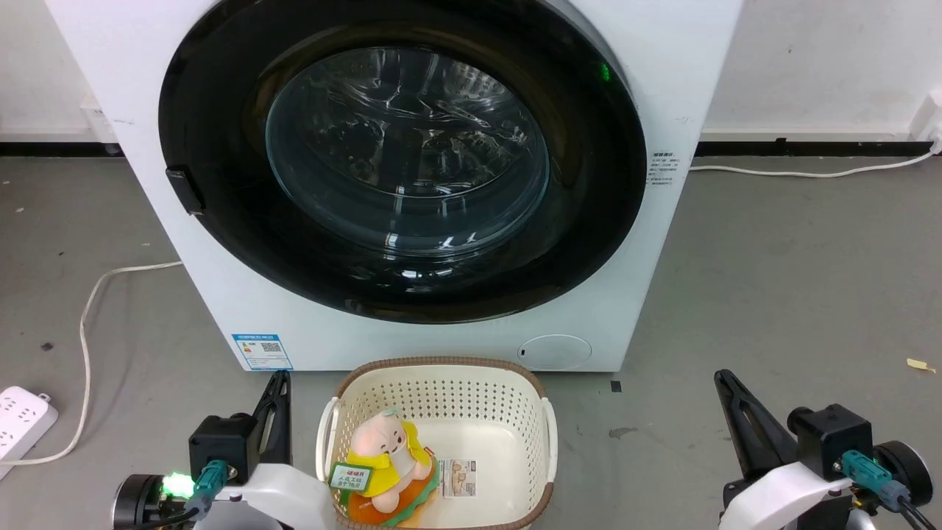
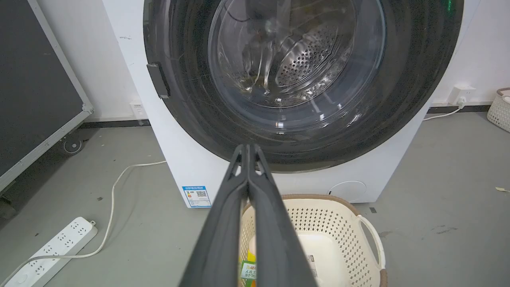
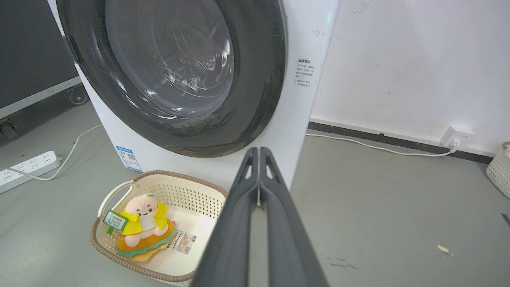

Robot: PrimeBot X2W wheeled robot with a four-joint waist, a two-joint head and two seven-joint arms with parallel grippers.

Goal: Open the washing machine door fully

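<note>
**Both grippers clenched and empty, door shut**

Jaws first: the left gripper (image 2: 247, 147) has its two long dark fingers pressed together at the tips, nothing between them, touching nothing. Same over on the right gripper (image 3: 259, 150), which is pinched tight, empty, and hanging free in the air.

And there's the target: the washing machine door (image 1: 405, 162), big, round and glossy black, sits closed flush against the front of the white washing machine (image 1: 684, 81). Its small handle tab (image 1: 185, 191) is on the door's left edge, well apart from both grippers. Through the glass bowl you can make out the perforated steel drum.

Down on the grey floor (image 1: 773, 294), a cream laundry basket (image 1: 441, 363) stands just in front of the washer, between the two grippers, with a plush toy (image 1: 386, 460) sitting inside. A white power strip (image 1: 22, 421) lies off to the left, and its cable (image 1: 87, 316) snakes towards the machine. A white wall (image 1: 809, 59) runs behind.

Both arms sit low at the bottom corners of the head view, forearms pale and fingers pointing up toward the washer. The left wrist camera looks squarely at the door's lower rim, while the right sees it at a slant from the machine's right corner.
</note>
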